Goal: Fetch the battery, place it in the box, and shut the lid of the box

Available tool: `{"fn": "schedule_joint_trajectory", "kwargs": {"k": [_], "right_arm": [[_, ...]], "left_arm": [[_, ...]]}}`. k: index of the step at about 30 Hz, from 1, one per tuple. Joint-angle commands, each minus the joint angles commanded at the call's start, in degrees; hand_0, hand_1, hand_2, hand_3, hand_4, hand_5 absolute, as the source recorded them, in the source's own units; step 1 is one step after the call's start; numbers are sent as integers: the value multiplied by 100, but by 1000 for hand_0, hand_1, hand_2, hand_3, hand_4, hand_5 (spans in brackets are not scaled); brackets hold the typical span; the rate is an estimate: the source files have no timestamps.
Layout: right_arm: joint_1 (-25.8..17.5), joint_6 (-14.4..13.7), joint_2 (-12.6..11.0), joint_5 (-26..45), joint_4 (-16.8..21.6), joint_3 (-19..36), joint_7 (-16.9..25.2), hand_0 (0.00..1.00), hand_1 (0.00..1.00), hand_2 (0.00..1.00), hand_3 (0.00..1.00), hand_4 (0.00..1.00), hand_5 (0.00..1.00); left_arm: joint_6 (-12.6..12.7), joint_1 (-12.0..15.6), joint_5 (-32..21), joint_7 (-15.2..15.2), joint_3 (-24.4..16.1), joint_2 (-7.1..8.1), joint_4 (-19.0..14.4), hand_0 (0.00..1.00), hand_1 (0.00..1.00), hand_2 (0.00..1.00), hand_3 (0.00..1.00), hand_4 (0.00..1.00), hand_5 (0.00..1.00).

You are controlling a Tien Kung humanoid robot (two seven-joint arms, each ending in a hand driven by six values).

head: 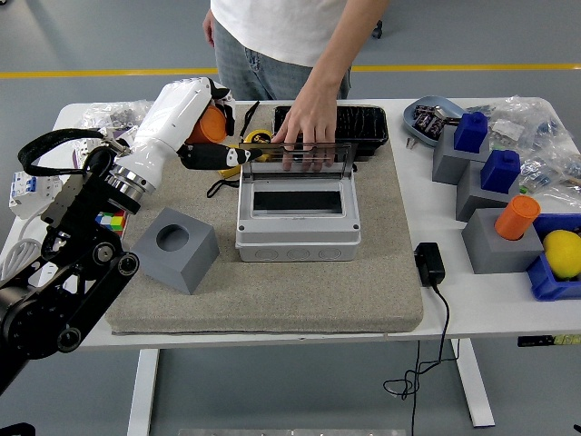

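My left hand is shut on the orange cylindrical battery and holds it in the air just left of the box's back left corner. The grey box stands on the mat's middle. Its clear lid stands up at the back. A person's hand rests on the lid's top edge. The grey block with a round hole sits empty at the left of the mat. My right arm is out of view.
A black tray lies behind the box. A yellow tape measure lies by its back left corner. A second orange cylinder stands in a grey block at the right, near blue-topped blocks. A black adapter lies right of the mat.
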Motion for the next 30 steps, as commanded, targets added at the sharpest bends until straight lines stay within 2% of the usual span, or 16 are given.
{"fn": "schedule_joint_trajectory", "kwargs": {"k": [6, 9, 16, 20, 21, 26, 27, 30], "right_arm": [[52, -21, -72, 22, 0, -12, 18, 829, 790, 761, 802, 998, 998], [47, -16, -77, 22, 0, -14, 22, 830, 790, 761, 802, 998, 998], [61, -20, -108, 51, 0, -49, 27, 830, 789, 761, 802, 998, 998], [62, -20, -129, 54, 0, -61, 18, 830, 789, 761, 802, 998, 998], [61, -20, -131, 47, 0, -56, 15, 829, 789, 761, 802, 998, 998], [74, -19, -150, 34, 0, -36, 7, 829, 789, 761, 802, 998, 998], [83, -21, -157, 46, 0, -46, 10, 829, 789, 761, 802, 998, 998], [104, -27, -175, 85, 0, -79, 19, 829, 789, 761, 802, 998, 998]], "left_arm": [[-141, 20, 105, 245, 176, -181, -63, 9, 2, 2, 2, 985, 173], [-316, 4, 142, 441, 250, -264, -17, 9, 2, 2, 2, 989, 196], [-625, -86, -129, 695, 687, -282, 183, 9, 2, 2, 2, 990, 211], [-700, -99, -269, 827, 732, -301, 234, 9, 2, 2, 2, 990, 211], [-708, -105, -300, 839, 732, -303, 245, 9, 2, 2, 2, 993, 246], [-854, -231, -1101, 940, 879, -322, 407, 9, 2, 2, 2, 993, 246], [-882, -277, -1241, 956, 915, -337, 452, 6, 2, 2, 2, 991, 277], [-871, -397, -1628, 931, 1078, -375, 620, 6, 2, 2, 2, 991, 277]]}}
